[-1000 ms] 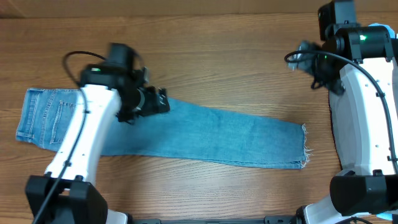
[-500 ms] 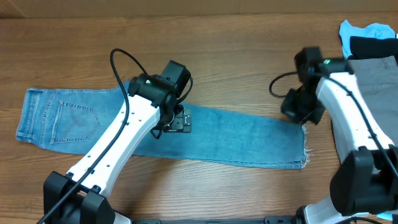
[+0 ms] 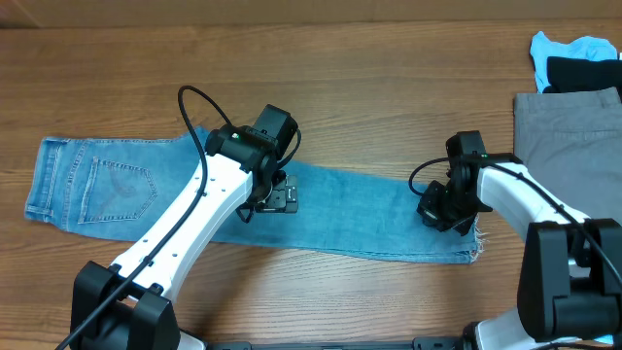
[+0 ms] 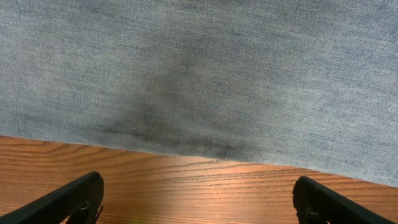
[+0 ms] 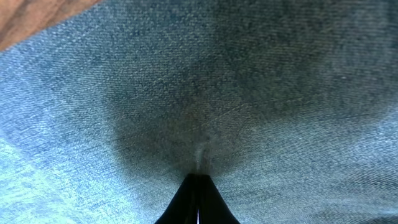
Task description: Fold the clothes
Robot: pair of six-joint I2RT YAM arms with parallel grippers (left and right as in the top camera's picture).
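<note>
The light blue denim jeans (image 3: 369,219) are lying flat along the middle of the wooden bench (image 3: 321,87), with the waistband toward its left edge and the frayed hem toward its right. The left end effector (image 3: 282,194) is hovering spread wide over the leg. The right end effector (image 3: 442,212) is touching the denim with its shut fingertips near the hem.
</note>
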